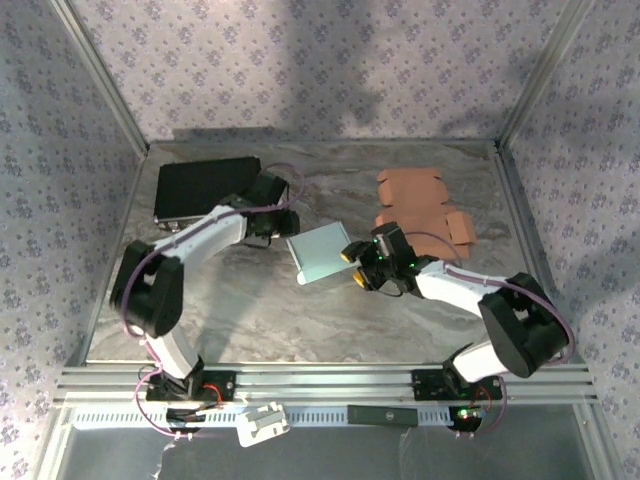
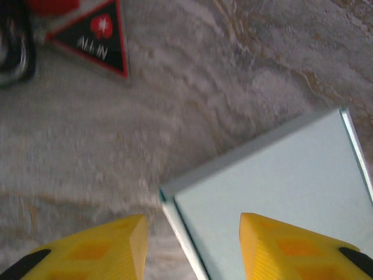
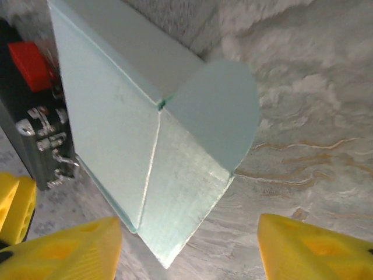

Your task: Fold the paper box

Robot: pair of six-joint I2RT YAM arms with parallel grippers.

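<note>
At the far left a black case (image 1: 205,187) lies flat, its near corner covered by the left arm. Next along is the left gripper (image 2: 192,252). From above, its tips are lost under the wrist. In its own camera the yellow fingers (image 2: 99,252) are cut off by the bottom edge. They stand apart with a corner of the paper box (image 1: 320,255) between them, and I cannot tell whether either one touches it. A triangular "ALL IN" sticker (image 2: 93,38) shows beyond them, beside something red and too blurred to name.

The box lies mid-way across the marble table (image 1: 250,320), between the two grippers. It is pale blue-green and near square from above, so no long axis stands out. Its edges are turned a little off the table's, with one corner pointing toward the near edge. Up close it has a sharp crease down one panel and a rounded flap (image 3: 224,105) sticking out sideways.

The right gripper (image 3: 189,251) sits at the box's right edge, fingers wide apart, the box's edge ahead of the gap. Brown cardboard blanks (image 1: 420,200) lie farther right, partly hidden by that arm.
</note>
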